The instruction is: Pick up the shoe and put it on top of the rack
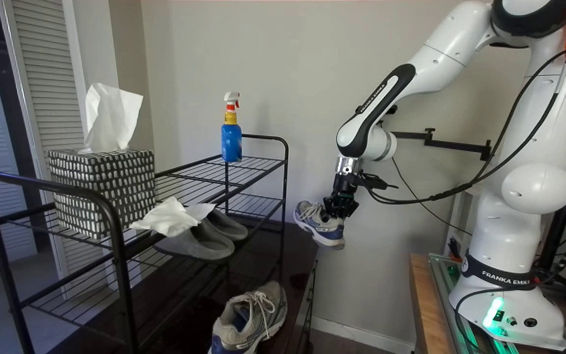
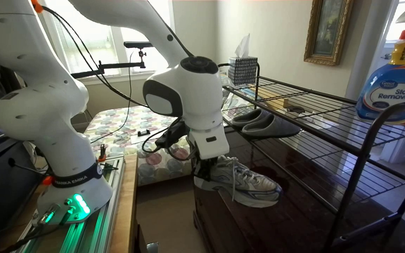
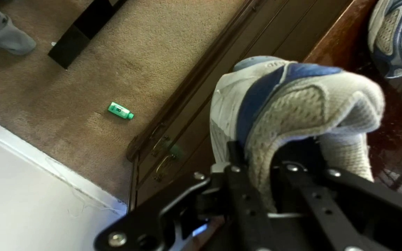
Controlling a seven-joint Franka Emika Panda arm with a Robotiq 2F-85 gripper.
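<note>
The grey-and-white sneaker with blue accents [image 1: 318,227] hangs in the air near the wall, beside the rack's far end. It also shows in an exterior view [image 2: 248,186] and in the wrist view [image 3: 284,101]. My gripper [image 1: 340,206] is shut on its heel, pointing down, also seen in an exterior view [image 2: 204,172]. In the wrist view my gripper [image 3: 262,160] has one finger outside the heel and one inside the shoe opening. The toe points toward the rack. The black wire rack [image 1: 285,167] stands left of the shoe; it also shows in an exterior view [image 2: 369,140].
A tissue box [image 1: 103,194] and a blue spray bottle [image 1: 232,140] stand on the top shelf. Grey slippers [image 1: 204,238] lie on the lower shelf. The matching grey sneaker [image 1: 253,314] sits on the dark dresser [image 2: 248,232]. A green bottle [image 3: 120,111] lies on the floor.
</note>
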